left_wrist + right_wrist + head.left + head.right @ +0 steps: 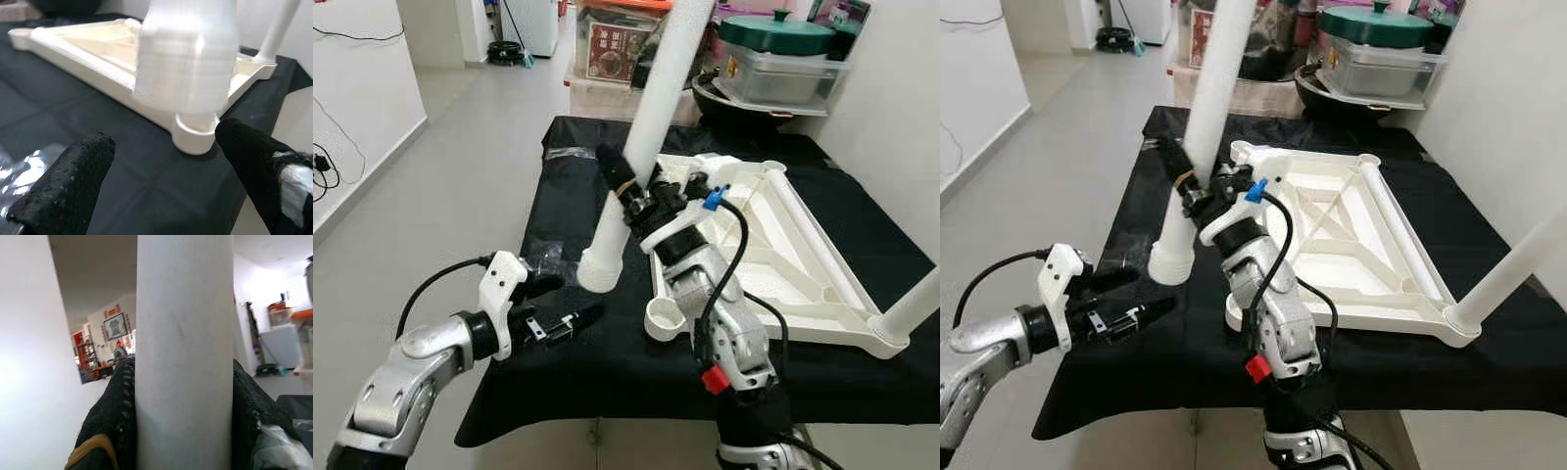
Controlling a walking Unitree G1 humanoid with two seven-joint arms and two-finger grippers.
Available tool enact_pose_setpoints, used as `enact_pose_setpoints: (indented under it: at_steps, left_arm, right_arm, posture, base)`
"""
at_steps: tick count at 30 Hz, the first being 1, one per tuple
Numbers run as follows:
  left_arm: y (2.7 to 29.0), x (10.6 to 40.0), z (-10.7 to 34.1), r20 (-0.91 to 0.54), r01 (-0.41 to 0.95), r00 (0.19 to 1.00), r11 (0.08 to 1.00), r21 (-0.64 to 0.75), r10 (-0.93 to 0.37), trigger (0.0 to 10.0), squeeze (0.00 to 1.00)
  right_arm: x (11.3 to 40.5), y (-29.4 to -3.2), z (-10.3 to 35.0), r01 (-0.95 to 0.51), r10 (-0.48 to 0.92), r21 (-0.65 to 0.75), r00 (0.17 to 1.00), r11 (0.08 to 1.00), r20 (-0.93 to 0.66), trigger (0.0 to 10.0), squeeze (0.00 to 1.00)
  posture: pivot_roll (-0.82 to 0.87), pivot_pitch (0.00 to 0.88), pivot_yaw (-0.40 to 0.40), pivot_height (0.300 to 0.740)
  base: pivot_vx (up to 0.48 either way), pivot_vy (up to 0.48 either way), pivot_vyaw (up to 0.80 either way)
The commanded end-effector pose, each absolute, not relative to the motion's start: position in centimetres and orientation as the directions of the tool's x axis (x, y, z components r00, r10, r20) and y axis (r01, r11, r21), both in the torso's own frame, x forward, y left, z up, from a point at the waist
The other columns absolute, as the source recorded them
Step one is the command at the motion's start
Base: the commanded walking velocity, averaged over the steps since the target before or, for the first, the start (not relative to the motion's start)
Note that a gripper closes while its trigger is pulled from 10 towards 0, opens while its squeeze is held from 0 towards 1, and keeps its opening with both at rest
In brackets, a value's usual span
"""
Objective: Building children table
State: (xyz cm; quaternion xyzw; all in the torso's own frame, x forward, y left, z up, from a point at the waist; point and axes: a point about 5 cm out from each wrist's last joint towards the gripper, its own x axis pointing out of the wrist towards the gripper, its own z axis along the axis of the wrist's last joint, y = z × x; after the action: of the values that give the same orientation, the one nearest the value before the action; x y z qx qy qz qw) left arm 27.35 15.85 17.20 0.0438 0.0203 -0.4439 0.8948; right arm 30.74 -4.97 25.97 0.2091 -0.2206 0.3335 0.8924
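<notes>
Between my right jaws [628,186] a white table leg [646,147] is clamped, one black finger on each side of the tube, as my right wrist view shows plainly. I hold it tilted, its upper end rising past the top of my head views and its lower, wider end hanging in the air just off the near left corner of the tabletop frame [822,294], beside my jaws rather than seated in anything. The frame lies upside down on the table [607,362], which is draped in black cloth, its ribbed underside facing up. Just below my right jaws, at the frame's near left corner, sits a round socket [663,318] with nothing in it. My left jaws [558,304] are spread apart and hold nothing; they hover low over the cloth, pointed toward that same socket, with the leg's lower end showing above and ahead of them in my left wrist view. At the frame's near right corner another leg [915,308] already stands in its socket and slants out of view. So I judge the build partly done: one leg is fitted, this one is in hand but not yet seated, and the far corners have no legs yet.
</notes>
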Motion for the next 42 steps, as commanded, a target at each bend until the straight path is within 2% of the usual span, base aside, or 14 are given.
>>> enact_pose_setpoints:
  at_steps: [1, 6, 20, 21, 22, 24, 25, 36, 37, 38, 39, 40, 42]
  left_arm:
    - [15.4, 27.5, 16.6, -0.094, 0.811, 0.584, 0.584, 0.037, -0.806, 10.0, 0.00]
    - [14.9, 28.3, 16.8, -0.081, 0.819, 0.574, 0.573, 0.034, -0.815, 10.0, 0.00]
    - [14.3, 29.1, 16.8, -0.075, 0.835, 0.550, 0.549, 0.032, -0.832, 10.0, 0.00]
    - [14.2, 29.1, 16.9, -0.067, 0.837, 0.547, 0.547, 0.032, -0.834, 4.5, 0.00]
    - [14.2, 29.2, 17.0, -0.051, 0.836, 0.549, 0.548, 0.030, -0.834, 3.6, 0.00]
    - [14.2, 29.2, 17.1, -0.040, 0.834, 0.551, 0.550, 0.028, -0.833, 3.6, 0.00]
    - [14.2, 29.3, 17.3, -0.024, 0.832, 0.555, 0.554, 0.024, -0.832, 0.0, 0.00]
    - [14.3, 29.3, 17.9, 0.009, 0.826, 0.561, 0.560, 0.057, -0.828, 0.0, 0.00]
    - [14.2, 29.2, 17.8, -0.001, 0.827, 0.560, 0.559, 0.063, -0.828, 5.3, 0.00]
    - [14.2, 29.2, 17.8, -0.001, 0.827, 0.560, 0.559, 0.063, -0.828, 5.3, 0.00]
    - [14.2, 29.2, 17.7, -0.013, 0.828, 0.558, 0.556, 0.072, -0.829, 10.0, 0.00]
    - [14.2, 29.1, 17.5, -0.025, 0.827, 0.560, 0.556, 0.084, -0.828, 10.0, 0.00]
    - [14.3, 29.0, 17.2, -0.046, 0.828, 0.558, 0.552, 0.101, -0.829, 10.0, 0.00]
  right_arm:
    - [30.2, -4.4, 25.9, -0.712, 0.508, 0.262, 0.666, 0.651, 0.547, 0.0, 0.00]
    - [29.4, -3.5, 25.5, -0.767, 0.579, 0.240, 0.616, 0.595, 0.534, 0.0, 0.00]
    - [28.5, -2.8, 25.1, -0.808, 0.629, 0.231, 0.573, 0.542, 0.526, 0.0, 0.00]
    - [28.5, -2.8, 25.1, -0.809, 0.631, 0.231, 0.572, 0.541, 0.524, 0.0, 0.00]
    - [28.5, -2.8, 25.0, -0.810, 0.635, 0.229, 0.570, 0.539, 0.521, 0.0, 0.00]
    - [28.5, -2.8, 25.0, -0.811, 0.637, 0.228, 0.569, 0.538, 0.519, 0.0, 0.00]
    - [28.5, -2.8, 24.9, -0.812, 0.641, 0.226, 0.568, 0.537, 0.517, 0.0, 0.00]
    - [28.5, -2.6, 24.4, -0.815, 0.663, 0.214, 0.567, 0.539, 0.488, 0.0, 0.00]
    - [28.6, -2.5, 24.3, -0.816, 0.672, 0.212, 0.567, 0.538, 0.477, 0.0, 0.00]
    - [28.6, -2.5, 24.3, -0.816, 0.672, 0.212, 0.567, 0.538, 0.477, 0.0, 0.00]
    - [28.6, -2.4, 24.2, -0.817, 0.681, 0.212, 0.568, 0.537, 0.463, 7.0, 0.00]
    - [28.7, -2.4, 24.1, -0.817, 0.691, 0.211, 0.569, 0.537, 0.445, 10.0, 0.00]
    - [28.9, -2.5, 24.0, -0.822, 0.709, 0.206, 0.564, 0.531, 0.423, 10.0, 0.00]
  posture:
    - [0.06, 0.000, -0.092, 0.740]
    - [0.05, 0.000, -0.089, 0.740]
    - [0.05, 0.000, -0.085, 0.740]
    - [0.05, 0.000, -0.086, 0.740]
    - [0.05, 0.000, -0.086, 0.740]
    - [0.05, 0.000, -0.086, 0.740]
    - [0.05, 0.000, -0.088, 0.740]
    - [0.05, 0.000, -0.094, 0.740]
    - [0.05, 0.000, -0.094, 0.740]
    - [0.05, 0.000, -0.094, 0.740]
    - [0.05, 0.000, -0.094, 0.740]
    - [0.05, 0.000, -0.094, 0.740]
    - [0.05, 0.000, -0.095, 0.740]
  base:
    - [0.000, 0.000, 0.00]
    - [0.000, 0.000, 0.00]
    - [0.000, 0.000, 0.00]
    - [0.000, 0.000, 0.00]
    - [0.000, 0.000, 0.00]
    - [0.000, 0.000, 0.00]
    - [0.000, 0.000, 0.00]
    - [0.000, 0.000, 0.00]
    - [0.000, 0.000, 0.00]
    - [0.000, 0.000, 0.00]
    - [0.000, 0.000, 0.00]
    - [0.000, 0.000, 0.00]
    - [0.000, 0.000, 0.00]
